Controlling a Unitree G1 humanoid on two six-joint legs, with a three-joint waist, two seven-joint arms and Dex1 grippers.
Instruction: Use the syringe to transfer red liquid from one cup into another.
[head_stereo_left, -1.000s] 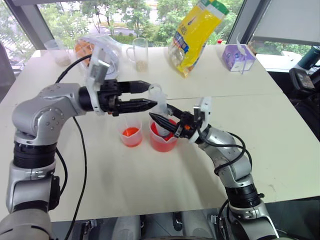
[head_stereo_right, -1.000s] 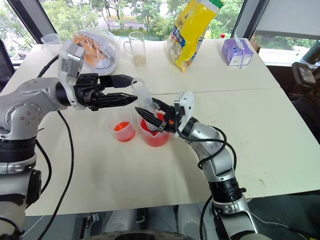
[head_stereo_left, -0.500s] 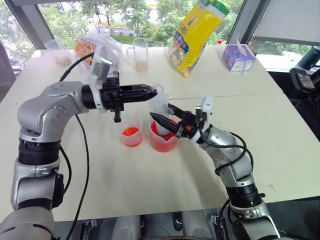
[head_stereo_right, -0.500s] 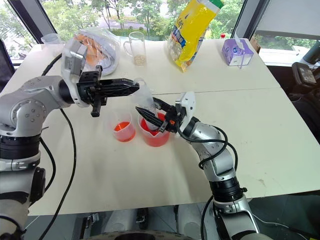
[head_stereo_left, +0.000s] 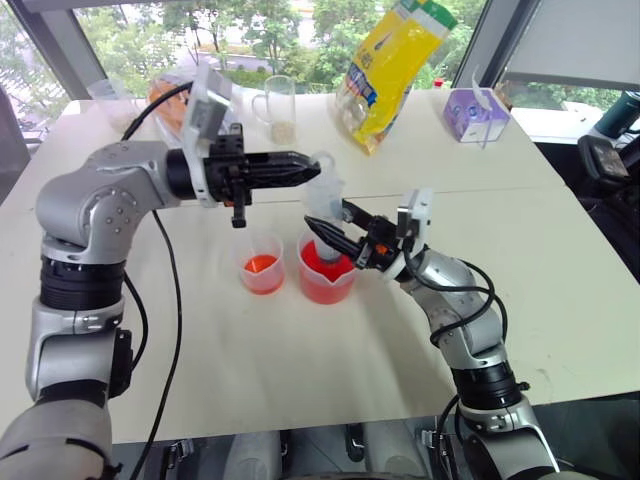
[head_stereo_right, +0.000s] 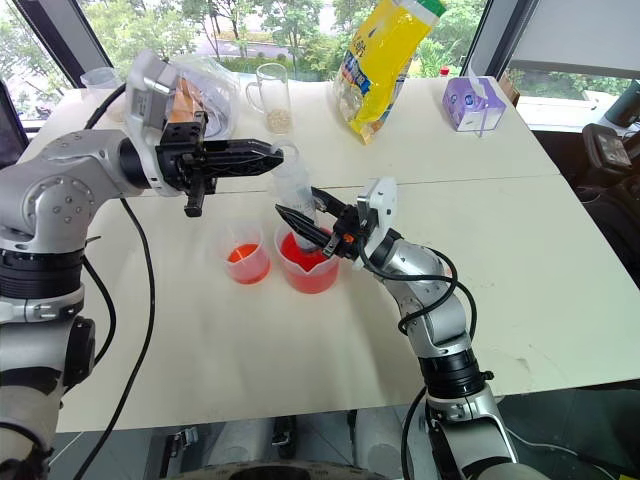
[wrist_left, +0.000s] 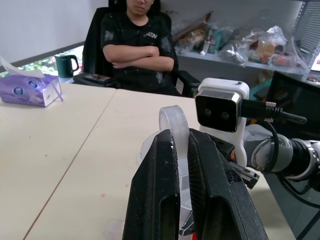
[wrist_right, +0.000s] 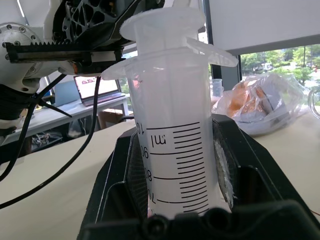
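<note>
The syringe (head_stereo_left: 326, 205) stands nearly upright with its tip down in the larger measuring cup (head_stereo_left: 325, 272) of red liquid (head_stereo_left: 324, 287), its barrel clamped between the fingers of the right gripper (head_stereo_left: 322, 221). The left gripper (head_stereo_left: 308, 167) reaches in level from the side, its fingers pinched on the white plunger top (wrist_left: 174, 122). The smaller cup (head_stereo_left: 262, 265), holding a shallow orange-red layer, sits just beside the larger one on the white tabletop (head_stereo_left: 300, 370).

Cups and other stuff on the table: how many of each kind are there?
Cups with red liquid: 2, bigger and smaller
Clear containers at the back: 2, and
Syringe: 1
Yellow bag: 1
Clear bag: 1
Tissue pack: 1
Total: 8
</note>
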